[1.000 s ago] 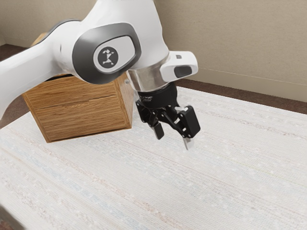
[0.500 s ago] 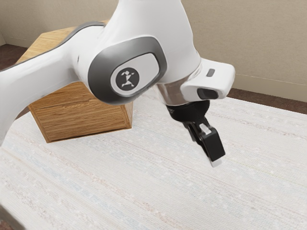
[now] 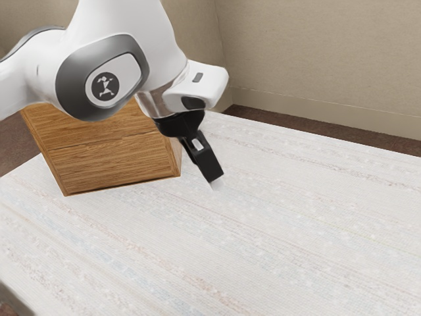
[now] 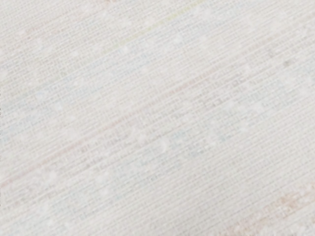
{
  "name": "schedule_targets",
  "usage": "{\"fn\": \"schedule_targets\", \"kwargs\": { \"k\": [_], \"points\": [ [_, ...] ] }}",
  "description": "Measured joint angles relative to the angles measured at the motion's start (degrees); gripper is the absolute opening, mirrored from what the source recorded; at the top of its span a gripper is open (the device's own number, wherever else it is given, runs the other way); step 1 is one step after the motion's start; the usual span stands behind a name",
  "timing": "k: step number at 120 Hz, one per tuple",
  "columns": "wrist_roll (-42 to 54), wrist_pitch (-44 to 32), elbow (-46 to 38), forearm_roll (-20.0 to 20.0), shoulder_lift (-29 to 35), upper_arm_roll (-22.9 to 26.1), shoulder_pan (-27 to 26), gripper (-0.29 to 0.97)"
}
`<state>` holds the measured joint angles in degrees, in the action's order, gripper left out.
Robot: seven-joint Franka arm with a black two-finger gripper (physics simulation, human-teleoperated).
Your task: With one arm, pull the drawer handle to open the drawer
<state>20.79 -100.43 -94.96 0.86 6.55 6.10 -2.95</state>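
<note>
The cabinet (image 3: 112, 155) is warm brown wood with clear grain and a soft satin finish. The bench (image 3: 296, 230) has a pale woven cloth surface, rough and matt. The arm (image 3: 131, 20) is smooth, glossy white plastic; the pincer (image 3: 214, 179) is matt black.

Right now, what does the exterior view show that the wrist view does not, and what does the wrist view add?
Exterior view: the white arm, its black jaws pointing down just to the exterior view's right of the wooden cabinet, the beige wall and the dark floor strip. Wrist view: a close look at the pale woven surface, its fine threads running slantwise. Both: that same surface, on which the cabinet stands.
</note>
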Motion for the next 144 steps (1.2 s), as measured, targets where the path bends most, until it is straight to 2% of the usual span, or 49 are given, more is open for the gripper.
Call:
{"fn": "schedule_targets", "kwargs": {
  "k": [50,64,77,86,111,144],
  "points": [
    [4.9,-1.5,0.6,-2.8,-1.3,-1.6,7.1,0.65],
    [6.2,-4.2,4.3,-5.4,-3.8,-2.6,6.9,0.65],
    [7.3,-5.6,5.5,-6.8,-5.4,-6.3,4.6,0.65],
    [7.9,-5.5,3.2,-7.1,-3.4,-7.4,4.9,0.65],
    [8.6,-5.0,-9.6,-7.2,9.5,-7.5,6.2,0.65],
    [9.0,-5.2,-12.6,-7.3,12.8,-7.5,12.7,0.65]
  ]
}}
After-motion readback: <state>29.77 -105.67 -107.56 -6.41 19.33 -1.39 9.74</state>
